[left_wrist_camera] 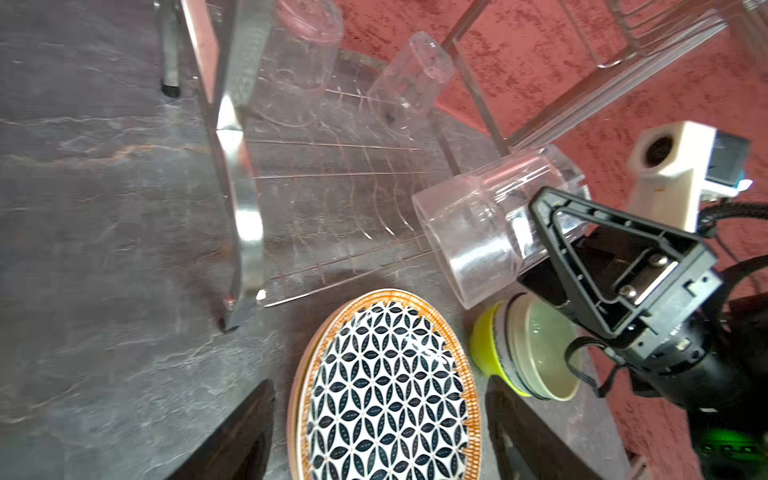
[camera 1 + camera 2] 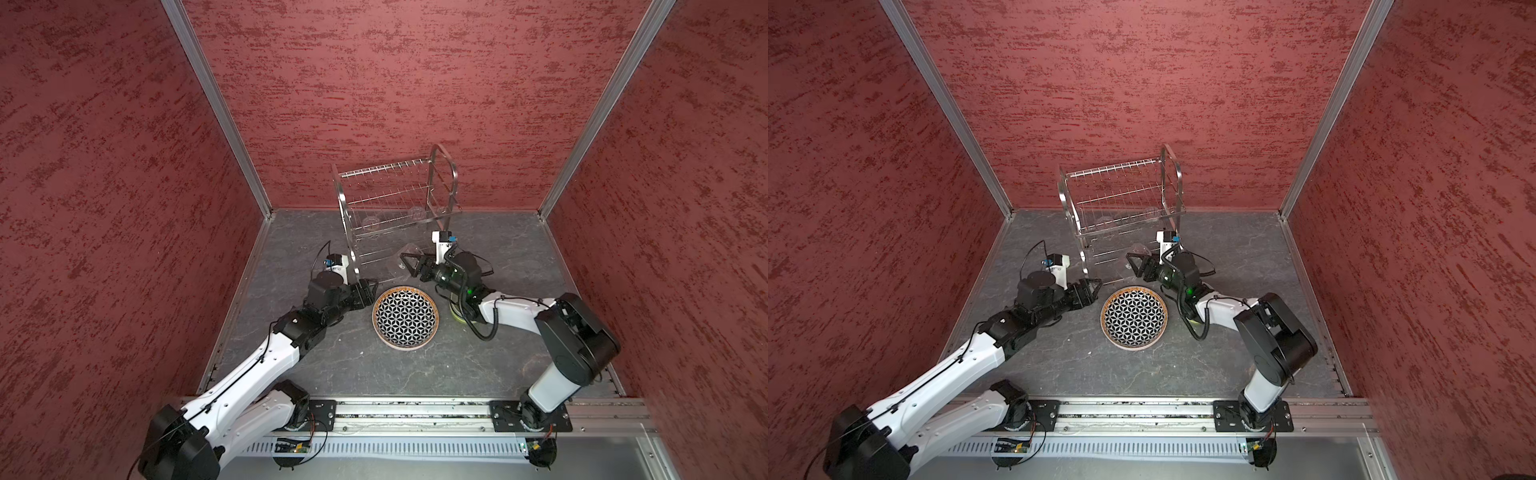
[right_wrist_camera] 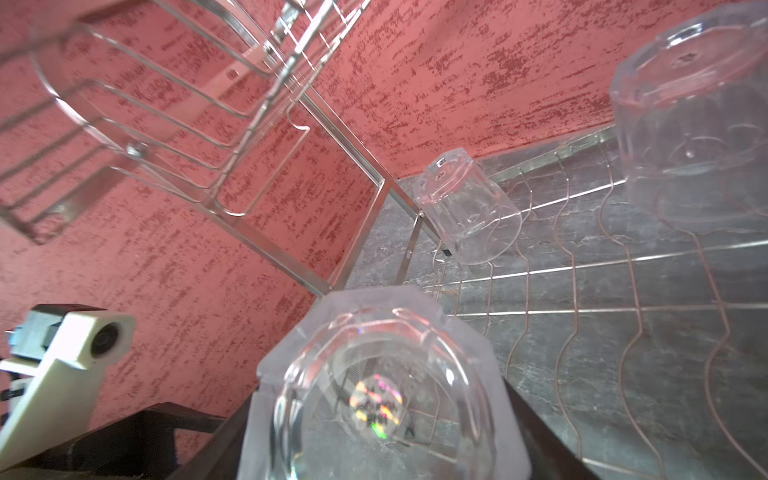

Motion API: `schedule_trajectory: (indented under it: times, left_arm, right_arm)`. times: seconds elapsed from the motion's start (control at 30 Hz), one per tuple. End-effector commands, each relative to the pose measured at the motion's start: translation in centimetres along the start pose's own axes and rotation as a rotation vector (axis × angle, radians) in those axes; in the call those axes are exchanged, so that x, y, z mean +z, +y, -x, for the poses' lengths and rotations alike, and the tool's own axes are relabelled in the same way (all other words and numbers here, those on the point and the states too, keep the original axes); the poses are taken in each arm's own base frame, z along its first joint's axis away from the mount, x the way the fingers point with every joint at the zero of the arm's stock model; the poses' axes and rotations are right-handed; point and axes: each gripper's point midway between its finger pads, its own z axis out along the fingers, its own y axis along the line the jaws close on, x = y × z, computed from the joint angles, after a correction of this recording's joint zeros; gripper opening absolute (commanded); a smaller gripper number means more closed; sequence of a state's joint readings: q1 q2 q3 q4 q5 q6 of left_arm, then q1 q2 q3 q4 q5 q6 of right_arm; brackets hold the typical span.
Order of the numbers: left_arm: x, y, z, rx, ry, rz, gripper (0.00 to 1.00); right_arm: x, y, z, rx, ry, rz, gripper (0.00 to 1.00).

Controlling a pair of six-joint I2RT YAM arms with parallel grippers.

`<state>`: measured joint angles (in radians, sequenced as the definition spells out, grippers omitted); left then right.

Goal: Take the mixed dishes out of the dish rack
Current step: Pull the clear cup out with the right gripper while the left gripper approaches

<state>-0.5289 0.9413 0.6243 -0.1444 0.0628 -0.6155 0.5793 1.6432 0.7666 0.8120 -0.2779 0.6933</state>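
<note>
The dish rack [image 2: 395, 183] [image 2: 1121, 187] stands at the back of the grey stone-look table [image 2: 507, 257]; its upper tier is bare wire. Just off the rack's front right corner, the right gripper [image 2: 409, 262] [image 2: 1136, 264] is clamped on a clear tumbler [image 1: 478, 232] [image 3: 374, 395]; the glass lies sideways in the jaws, clear of the wires, its mouth pointing across the front of the rack. On the rack's lower tier a second tumbler [image 1: 303, 54] stands upside down close to the left side frame; a third tumbler [image 1: 409, 79], also base up and a little tilted, sits further along the same tier towards the right frame.

In front of the rack, the black-and-white geometric plate [image 2: 405, 316] [image 2: 1133, 318] [image 1: 390, 390] lies flat on the table; the edge of a pink plate [image 1: 292, 399] peeps out from under it. To the right of that stack, and still in front of the rack, a lime bowl [image 1: 486, 345] sits under the right arm with a cream-green bowl [image 1: 540, 353] nested inside it.

The left gripper [image 2: 371, 291] [image 2: 1094, 287] hovers well above the table near the rack's front left side and the plate; its fingers [image 1: 245, 440] are spread wide and grasp nothing.
</note>
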Motion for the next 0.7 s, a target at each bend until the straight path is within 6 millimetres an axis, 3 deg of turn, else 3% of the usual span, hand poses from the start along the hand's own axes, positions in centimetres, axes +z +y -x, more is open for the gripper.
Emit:
schedule_trajectory:
  times: [0.0, 0.37, 0.67]
  left_arm:
    - [-0.3, -3.7, 1.0, -0.015, -0.034, -0.182, 0.81]
    - [0.8, -9.8, -0.2, 0.009, 0.048, -0.405, 0.84]
    - [0.4, -12.0, 0.7, -0.001, 0.008, -0.487, 0.84]
  right_arm:
    - [-1.5, 2.8, 2.9, 0.021, -0.117, 0.076, 0.39]
    - [-4.0, 4.3, 3.2, 0.086, -0.146, 0.137, 0.38]
    - [-4.8, 5.3, 3.3, 0.164, -0.143, 0.198, 0.38]
